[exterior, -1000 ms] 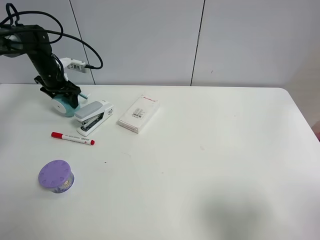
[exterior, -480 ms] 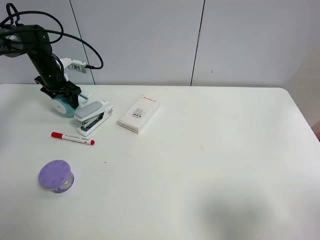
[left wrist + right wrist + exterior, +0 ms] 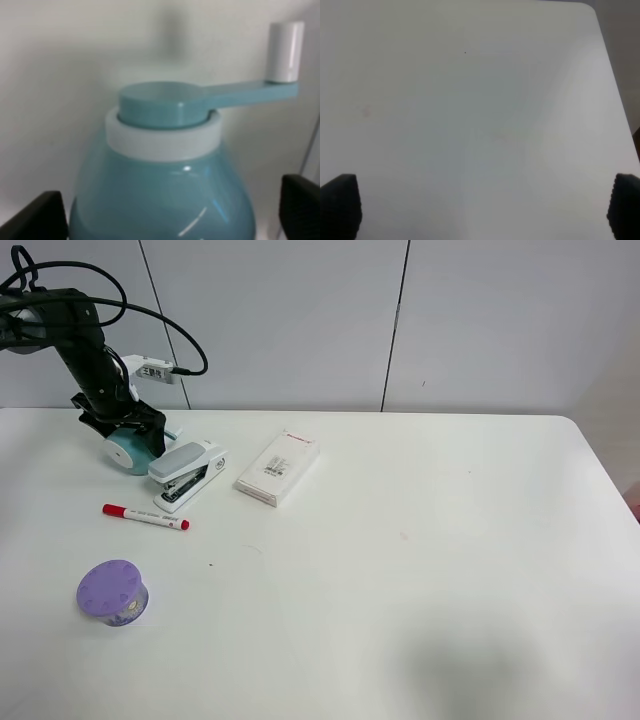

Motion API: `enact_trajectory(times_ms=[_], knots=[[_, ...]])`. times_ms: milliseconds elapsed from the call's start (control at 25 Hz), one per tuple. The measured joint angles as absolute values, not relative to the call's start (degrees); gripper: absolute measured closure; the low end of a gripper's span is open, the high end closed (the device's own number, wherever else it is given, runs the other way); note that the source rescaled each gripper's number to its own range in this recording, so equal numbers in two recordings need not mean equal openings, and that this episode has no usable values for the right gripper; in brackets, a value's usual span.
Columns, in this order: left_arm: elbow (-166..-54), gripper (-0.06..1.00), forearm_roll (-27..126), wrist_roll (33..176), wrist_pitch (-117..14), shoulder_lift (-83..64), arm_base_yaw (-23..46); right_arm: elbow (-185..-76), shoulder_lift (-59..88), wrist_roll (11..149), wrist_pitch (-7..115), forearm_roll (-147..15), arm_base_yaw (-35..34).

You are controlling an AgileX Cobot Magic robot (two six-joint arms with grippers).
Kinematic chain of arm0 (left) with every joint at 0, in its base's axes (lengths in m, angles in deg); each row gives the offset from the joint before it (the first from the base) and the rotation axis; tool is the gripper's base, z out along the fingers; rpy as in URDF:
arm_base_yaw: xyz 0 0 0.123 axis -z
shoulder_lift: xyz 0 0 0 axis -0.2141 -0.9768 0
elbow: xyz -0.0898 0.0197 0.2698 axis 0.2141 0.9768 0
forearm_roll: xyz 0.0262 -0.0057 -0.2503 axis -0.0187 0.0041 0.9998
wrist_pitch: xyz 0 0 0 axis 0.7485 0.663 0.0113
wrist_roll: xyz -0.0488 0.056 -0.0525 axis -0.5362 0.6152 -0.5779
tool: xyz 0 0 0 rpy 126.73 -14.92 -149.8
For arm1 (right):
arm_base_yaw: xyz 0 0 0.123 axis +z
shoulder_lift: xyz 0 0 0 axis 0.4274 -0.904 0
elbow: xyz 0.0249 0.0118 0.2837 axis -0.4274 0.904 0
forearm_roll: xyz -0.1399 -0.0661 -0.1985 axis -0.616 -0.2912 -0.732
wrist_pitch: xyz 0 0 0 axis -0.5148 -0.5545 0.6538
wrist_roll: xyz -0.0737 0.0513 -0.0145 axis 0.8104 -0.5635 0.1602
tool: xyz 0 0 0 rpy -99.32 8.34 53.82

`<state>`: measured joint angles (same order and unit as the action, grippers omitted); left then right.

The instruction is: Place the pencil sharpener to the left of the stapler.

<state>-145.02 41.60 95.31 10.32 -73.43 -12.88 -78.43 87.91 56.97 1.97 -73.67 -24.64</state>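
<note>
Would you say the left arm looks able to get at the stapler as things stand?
Probably yes: the stapler lies uncovered right beside the pencil sharpener that the left gripper straddles, though it must first lift clear.

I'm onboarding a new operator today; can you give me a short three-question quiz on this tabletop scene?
1. True or false: the teal dome-shaped plastic pencil sharpener sits left of the small white stapler.
2. What lies between the stapler and the round purple container? A red-capped white marker; B green eraser; C metal ruler.
3. Which hand straddles the sharpener?
Key: 1 true; 2 A; 3 the left hand.
</note>
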Motion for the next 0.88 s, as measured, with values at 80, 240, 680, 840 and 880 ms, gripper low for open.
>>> enact_trajectory(times_ms=[80, 240, 680, 840, 880], knots=[[-145.0, 0.15, 41.7, 94.9, 10.1, -73.4, -12.9, -78.4, 87.9, 57.0, 2.0, -73.7, -24.6], [-145.5, -0.02, 43.1, 94.7, 10.1, -72.3, -12.9, -78.4, 87.9, 57.0, 2.0, -73.7, -24.6], [-155.3, -0.04, 42.6, 88.8, 12.3, -58.1, -12.5, -78.4, 87.9, 57.0, 2.0, -73.7, -24.6], [-155.7, -0.04, 41.0, 86.7, 13.5, -54.0, -14.5, -78.4, 87.9, 57.0, 2.0, -73.7, -24.6], [-155.7, -0.04, 40.1, 86.3, 13.6, -53.3, -15.1, -78.4, 87.9, 57.0, 2.0, -73.7, -24.6]])
